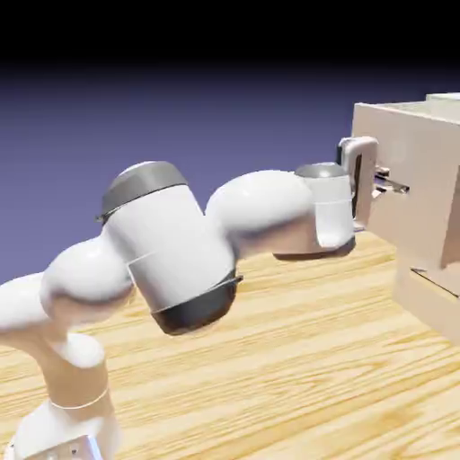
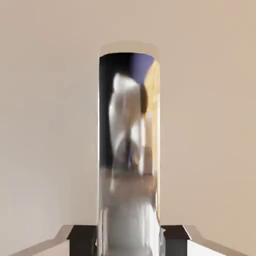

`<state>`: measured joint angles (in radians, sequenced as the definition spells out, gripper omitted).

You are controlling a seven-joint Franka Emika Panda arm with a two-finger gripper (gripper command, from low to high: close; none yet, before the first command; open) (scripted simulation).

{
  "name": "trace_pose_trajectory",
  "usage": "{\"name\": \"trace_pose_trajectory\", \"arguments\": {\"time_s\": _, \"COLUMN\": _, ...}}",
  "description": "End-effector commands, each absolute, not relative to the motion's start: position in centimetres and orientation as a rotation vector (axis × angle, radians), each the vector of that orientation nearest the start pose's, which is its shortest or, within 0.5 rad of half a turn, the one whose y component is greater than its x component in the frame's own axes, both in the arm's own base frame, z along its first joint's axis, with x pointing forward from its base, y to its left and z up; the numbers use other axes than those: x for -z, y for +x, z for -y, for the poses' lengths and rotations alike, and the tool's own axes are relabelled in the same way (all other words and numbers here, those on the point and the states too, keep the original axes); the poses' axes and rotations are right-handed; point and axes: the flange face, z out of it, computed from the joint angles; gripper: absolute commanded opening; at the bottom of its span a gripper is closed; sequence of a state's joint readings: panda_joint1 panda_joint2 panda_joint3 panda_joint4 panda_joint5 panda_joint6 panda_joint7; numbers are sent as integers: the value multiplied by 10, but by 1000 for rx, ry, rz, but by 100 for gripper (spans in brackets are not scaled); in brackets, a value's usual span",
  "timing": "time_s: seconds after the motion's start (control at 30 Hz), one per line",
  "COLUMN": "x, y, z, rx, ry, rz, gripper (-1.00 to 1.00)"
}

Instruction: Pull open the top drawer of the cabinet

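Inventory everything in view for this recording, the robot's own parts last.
Pale beige boxy wooden cabinet: one, exterior view's right edge.
Pale beige flat-fronted top drawer: one, upper part of the cabinet, standing out from it.
Shiny metal bar handle: one, silver, on the drawer front, between the fingertips.
Light yellow wood-grained tabletop: one, beneath.
White jointed robot arm: one, grey and black caps, from lower left.
White two-fingered hand: one, shut on the handle.

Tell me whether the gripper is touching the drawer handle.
Touching: the hand view shows the gripper with a dark tip pressed up to each side of the shiny handle, no gap between.
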<state>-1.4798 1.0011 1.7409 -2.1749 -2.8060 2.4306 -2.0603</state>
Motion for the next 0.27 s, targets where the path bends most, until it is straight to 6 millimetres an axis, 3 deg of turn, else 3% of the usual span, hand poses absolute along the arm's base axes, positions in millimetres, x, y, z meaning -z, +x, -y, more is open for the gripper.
{"name": "trace_pose_trajectory", "arguments": {"time_s": 0.0, "x": -460, "y": 543, "z": -26, "rx": 613, "ry": -615, "rz": -1482, "gripper": -100}}
{"name": "trace_pose_trajectory", "arguments": {"time_s": 0.13, "x": -460, "y": 503, "z": -26, "rx": 613, "ry": -615, "rz": -1482, "gripper": -100}}
{"name": "trace_pose_trajectory", "arguments": {"time_s": 0.17, "x": -460, "y": 503, "z": -26, "rx": 613, "ry": -615, "rz": -1482, "gripper": 100}}
{"name": "trace_pose_trajectory", "arguments": {"time_s": 0.23, "x": -461, "y": 492, "z": -25, "rx": 612, "ry": -614, "rz": -1482, "gripper": 100}}
